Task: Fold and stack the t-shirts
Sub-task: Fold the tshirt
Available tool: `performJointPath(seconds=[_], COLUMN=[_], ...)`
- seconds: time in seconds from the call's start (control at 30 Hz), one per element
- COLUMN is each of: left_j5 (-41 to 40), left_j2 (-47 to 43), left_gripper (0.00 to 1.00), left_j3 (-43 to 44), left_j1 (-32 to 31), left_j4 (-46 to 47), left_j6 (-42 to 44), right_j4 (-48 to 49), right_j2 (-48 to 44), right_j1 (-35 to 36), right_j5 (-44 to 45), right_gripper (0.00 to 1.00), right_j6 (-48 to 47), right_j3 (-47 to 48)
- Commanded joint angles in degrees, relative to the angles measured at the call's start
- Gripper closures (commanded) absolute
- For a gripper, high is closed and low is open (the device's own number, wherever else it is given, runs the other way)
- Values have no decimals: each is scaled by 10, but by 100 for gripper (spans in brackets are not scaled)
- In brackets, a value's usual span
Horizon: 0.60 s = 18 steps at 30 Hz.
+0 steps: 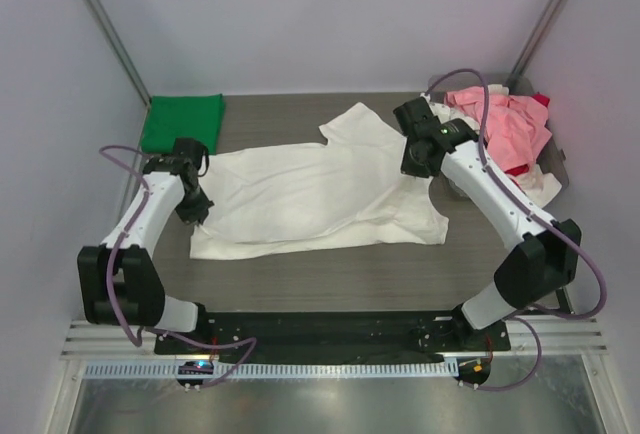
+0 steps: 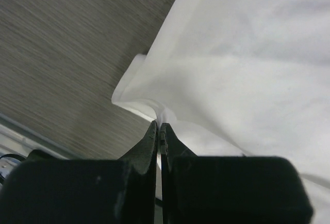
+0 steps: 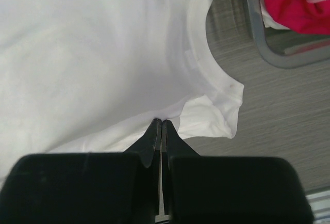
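White cloth spans the middle of the desk: the white t-shirt is being folded, its near side lifted toward the far side, with its long axis running left to right, neck end to the right and hem to the left. One sleeve points toward the far side and the other lies at the near right.

The left tool is closed on a small pinch of cloth at the hem end, where the fabric puckers up between its tips. The right tool is closed on the shirt's edge just beside the collar. Each arm therefore has the end nearest its own side, and the garment stretches between them along its length.

That relation looks like what the fold depends on. With a grip at each end of the long axis, the two arms probably have to travel together, toward the far side, to lay one long edge over the other without skewing it.

A folded green t-shirt sits at the far left. Pink and red t-shirts are heaped in the grey tray at the far right, well apart from the left grip but close beside the right one.
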Motion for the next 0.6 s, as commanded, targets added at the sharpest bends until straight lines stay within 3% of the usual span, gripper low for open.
performJointPath(seconds=[0.0,0.57], left_j5=[-23,-40], left_j2=[47,193], left_gripper=[100,100], left_j3=[37,128], left_j1=[4,21], left_j4=[35,52], left_j6=[27,33], right_j4=[35,49], right_j2=[34,215], right_j1=[-12,-63], right_j5=[-14,-10], right_gripper=[99,99], right_j6=[-58,-93], right_j3=[58,178])
